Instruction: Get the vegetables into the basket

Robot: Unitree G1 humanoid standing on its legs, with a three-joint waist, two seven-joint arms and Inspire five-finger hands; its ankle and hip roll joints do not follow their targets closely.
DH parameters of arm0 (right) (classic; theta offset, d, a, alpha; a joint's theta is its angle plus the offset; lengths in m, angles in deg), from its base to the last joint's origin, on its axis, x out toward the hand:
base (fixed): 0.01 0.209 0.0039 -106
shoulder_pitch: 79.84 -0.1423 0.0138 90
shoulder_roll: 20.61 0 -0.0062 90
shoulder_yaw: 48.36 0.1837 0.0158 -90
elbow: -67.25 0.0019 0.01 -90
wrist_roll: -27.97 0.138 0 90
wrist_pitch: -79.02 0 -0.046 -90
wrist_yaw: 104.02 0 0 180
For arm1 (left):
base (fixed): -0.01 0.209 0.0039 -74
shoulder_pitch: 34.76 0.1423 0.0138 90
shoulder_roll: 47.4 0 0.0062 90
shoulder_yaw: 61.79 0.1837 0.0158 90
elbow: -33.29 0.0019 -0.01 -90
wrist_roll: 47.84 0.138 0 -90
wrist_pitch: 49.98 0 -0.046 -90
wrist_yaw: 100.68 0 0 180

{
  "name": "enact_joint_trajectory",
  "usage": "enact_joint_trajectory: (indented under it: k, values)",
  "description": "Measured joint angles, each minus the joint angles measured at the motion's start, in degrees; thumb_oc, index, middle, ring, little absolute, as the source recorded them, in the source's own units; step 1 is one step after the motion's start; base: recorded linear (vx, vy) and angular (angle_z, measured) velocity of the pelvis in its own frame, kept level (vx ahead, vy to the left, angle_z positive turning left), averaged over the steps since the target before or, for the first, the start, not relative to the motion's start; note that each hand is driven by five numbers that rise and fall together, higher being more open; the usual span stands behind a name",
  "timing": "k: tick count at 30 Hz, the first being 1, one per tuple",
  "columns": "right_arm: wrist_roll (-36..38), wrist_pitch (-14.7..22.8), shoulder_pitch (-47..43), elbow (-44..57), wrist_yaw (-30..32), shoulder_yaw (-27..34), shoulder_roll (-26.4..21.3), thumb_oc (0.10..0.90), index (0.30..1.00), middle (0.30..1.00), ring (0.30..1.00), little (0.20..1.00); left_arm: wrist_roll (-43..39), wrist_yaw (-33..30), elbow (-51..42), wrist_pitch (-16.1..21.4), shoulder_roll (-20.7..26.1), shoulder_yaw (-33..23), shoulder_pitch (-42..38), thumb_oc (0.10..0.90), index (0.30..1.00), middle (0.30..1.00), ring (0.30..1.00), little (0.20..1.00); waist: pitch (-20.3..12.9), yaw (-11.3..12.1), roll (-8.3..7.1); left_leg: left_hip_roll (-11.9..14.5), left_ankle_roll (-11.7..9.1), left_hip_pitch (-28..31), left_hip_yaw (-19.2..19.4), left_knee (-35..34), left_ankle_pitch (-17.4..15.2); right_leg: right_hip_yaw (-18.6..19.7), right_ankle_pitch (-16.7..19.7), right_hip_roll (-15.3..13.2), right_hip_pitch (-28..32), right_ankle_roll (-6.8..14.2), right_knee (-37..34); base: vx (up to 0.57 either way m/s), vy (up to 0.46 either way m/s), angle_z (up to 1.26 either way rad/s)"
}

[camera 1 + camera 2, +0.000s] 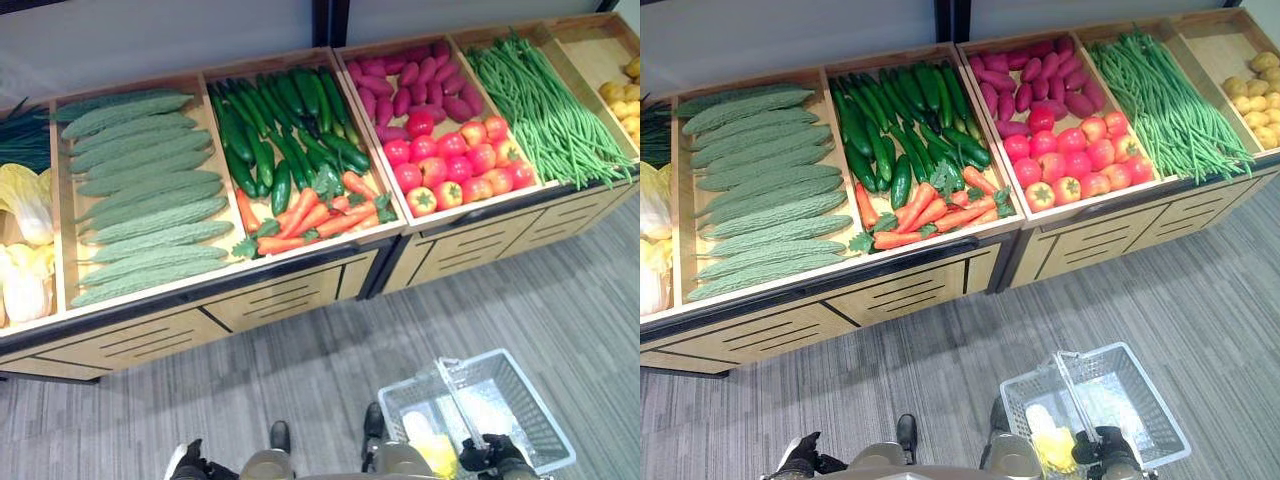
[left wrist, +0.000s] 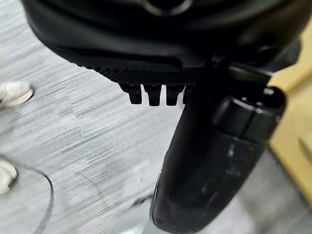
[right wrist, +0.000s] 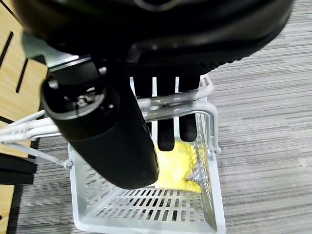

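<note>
Two robot hands hang low at our sides: the right robot hand [image 3: 165, 112] has its fingers curled round the handle [image 3: 161, 103] of the white basket [image 1: 520, 410], which hangs just above the grey floor [image 1: 300, 370] with a yellow vegetable [image 3: 178, 165] lying inside. The left robot hand [image 2: 156, 92] hangs over the floor with its fingers spread, holding nothing. Carrots [image 1: 300, 215], cucumbers [image 1: 280, 130] and tomatoes [image 1: 450, 160] lie in the wooden worktop [image 1: 300, 290] bins ahead.
</note>
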Motion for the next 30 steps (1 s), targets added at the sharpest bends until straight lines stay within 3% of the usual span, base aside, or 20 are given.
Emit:
enact_joint_trajectory:
  k: [5, 9, 12, 14, 15, 17, 22, 30]
  values:
    - [-0.64, 0.03, 1.10, -0.52, 0.84, -0.80, 2.15, 0.400, 0.300, 0.300, 0.300, 0.300, -7.75, -11.24, -0.89, -0.12, 7.82, -14.19, -1.58, 0.900, 1.000, 1.000, 1.000, 1.000, -2.91, 0.39, -2.69, 0.53, -0.06, 0.63, -0.22, 0.05, 0.00, -0.31, 0.03, 0.58, 1.22, -0.02, -0.90, 0.00, 0.001, 0.01]
    - [-0.97, 0.72, 2.84, 0.11, 1.67, -1.62, 2.30, 0.400, 0.300, 0.300, 0.300, 0.300, -6.12, -20.30, -12.91, -0.06, 12.60, -12.12, 0.16, 0.900, 1.000, 1.000, 1.000, 1.000, -3.97, 1.57, -3.13, 0.58, -0.35, 0.43, -0.46, -0.01, 0.07, -0.47, 0.09, 0.57, 1.27, 0.05, -0.92, 0.00, -0.009, 0.03]
    - [-0.98, 1.09, 3.68, 0.95, 1.78, -1.62, 2.29, 0.400, 0.300, 0.300, 0.300, 0.300, -0.47, -25.69, -28.42, -0.22, 16.02, -11.35, 3.83, 0.900, 1.000, 1.000, 1.000, 1.000, -3.97, 2.18, -3.09, 0.71, -0.68, 0.21, -0.65, -0.15, 0.31, -0.61, 0.07, 0.65, 1.15, 0.12, -0.95, 0.00, -0.008, 0.01]
    - [-1.00, 1.83, 4.17, 1.64, 1.97, -1.62, 2.25, 0.400, 0.300, 0.300, 0.300, 0.300, 3.95, -27.79, -33.41, -0.02, 17.49, -11.81, 4.53, 0.900, 1.000, 1.000, 1.000, 1.000, -3.94, 2.21, -2.92, 0.79, -0.78, 0.19, -0.72, -0.28, 0.40, -0.66, 0.02, 0.70, 1.13, 0.19, -0.96, 0.00, 0.000, 0.00]
    - [-1.00, 2.50, 4.79, 1.94, 1.97, -1.54, 2.25, 0.400, 0.300, 0.300, 0.300, 0.300, 6.18, -28.66, -43.85, -1.53, 17.84, -13.22, 5.83, 0.900, 1.000, 1.000, 1.000, 1.000, -3.94, 2.57, -3.02, 0.88, -0.86, -0.14, -0.81, -0.29, 0.51, -0.72, 0.04, 0.79, 0.84, 0.16, -0.97, 0.00, 0.000, 0.00]
    - [-0.99, 2.52, 4.80, 1.96, 2.02, -1.11, 2.10, 0.400, 0.300, 0.300, 0.300, 0.300, 11.96, -30.46, -53.39, -0.58, 18.81, -14.15, 6.23, 0.900, 1.000, 1.000, 1.000, 1.000, -3.88, 2.67, -2.86, 0.87, -0.81, 0.01, -0.72, -0.04, 0.62, -0.67, 0.34, 0.81, 0.93, -0.13, -0.96, 0.00, 0.000, 0.00]
    - [-1.02, 2.56, 4.68, 3.23, 1.92, -1.14, 1.86, 0.400, 0.300, 0.300, 0.300, 0.300, 14.96, -29.46, -57.53, 1.74, 19.09, -13.77, 2.79, 0.900, 1.000, 1.000, 1.000, 1.000, -3.69, 1.13, -2.43, 0.91, -0.81, 0.58, -0.20, -0.03, 0.69, -0.12, 0.40, 0.96, 0.98, -0.10, -0.99, 0.00, 0.003, -0.07]
    - [-1.10, 2.12, 4.46, 5.35, 0.29, -1.17, 0.98, 0.400, 0.300, 0.300, 0.300, 0.300, 2.03, -11.45, -58.41, 7.99, 19.62, 0.70, -2.37, 0.900, 1.000, 1.000, 1.000, 1.000, -2.94, -1.33, -1.60, 1.13, -0.82, 0.93, 1.56, -0.05, 0.68, 1.80, 0.69, 1.40, 0.26, 0.00, -1.22, 0.00, 0.006, -0.12]
